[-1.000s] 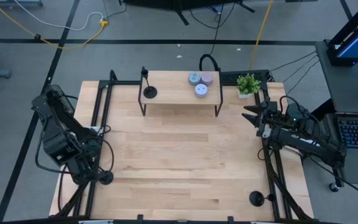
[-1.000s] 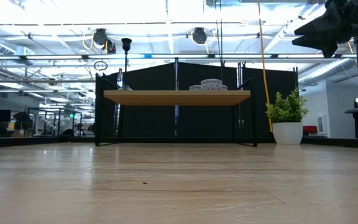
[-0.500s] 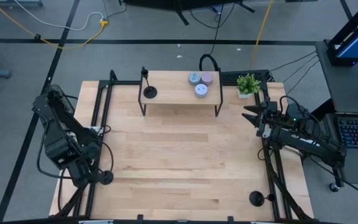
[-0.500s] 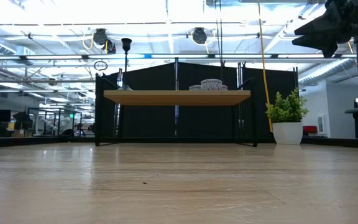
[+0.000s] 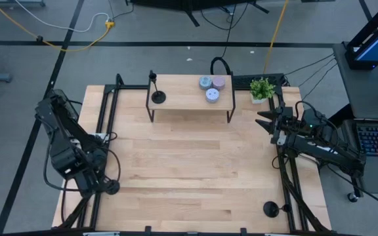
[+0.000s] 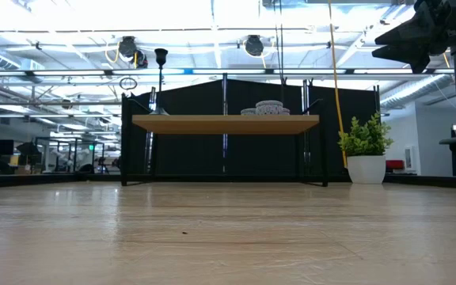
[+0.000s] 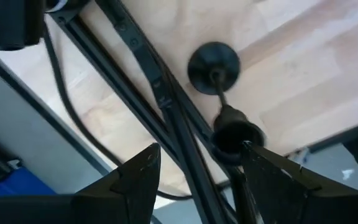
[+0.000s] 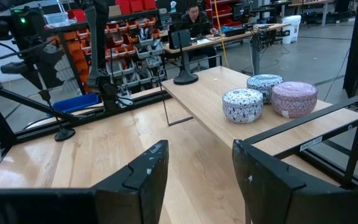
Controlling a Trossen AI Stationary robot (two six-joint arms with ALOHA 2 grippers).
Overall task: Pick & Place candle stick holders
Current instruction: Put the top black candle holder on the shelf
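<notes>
Three black candle stick holders show. One stands on its disc base on the small raised shelf [image 5: 189, 105], at its left end [image 5: 157, 97] [image 8: 184, 78]. Another stands at the table's near right corner [image 5: 270, 209]. The third [image 5: 112, 187] stands at the near left, under my left gripper [image 5: 102, 183]. In the left wrist view its base [image 7: 213, 67] rests on the wood, and my open left gripper [image 7: 199, 149] points down with a finger on either side of its cup top. My right gripper [image 5: 262, 122] [image 8: 201, 149] waits open and level at the table's right edge. My left gripper comes from above with its fingers on either side of the holder's cup top [image 7: 234, 134]. One fingertip [image 7: 250, 155] is right beside the cup, and I cannot tell whether it touches. The holder stands upright on its base.
Three round pucks [image 5: 212, 85] sit at the shelf's right end, with a potted plant [image 5: 262, 88] beside it. Black frame rails [image 7: 142, 56] and a cable run close past the near-left holder. The middle of the wooden table [image 5: 195, 164] is bare.
My left gripper has sunk a little toward the near-left candle stick holder. The right arm has kept still, and no holder has moved.
</notes>
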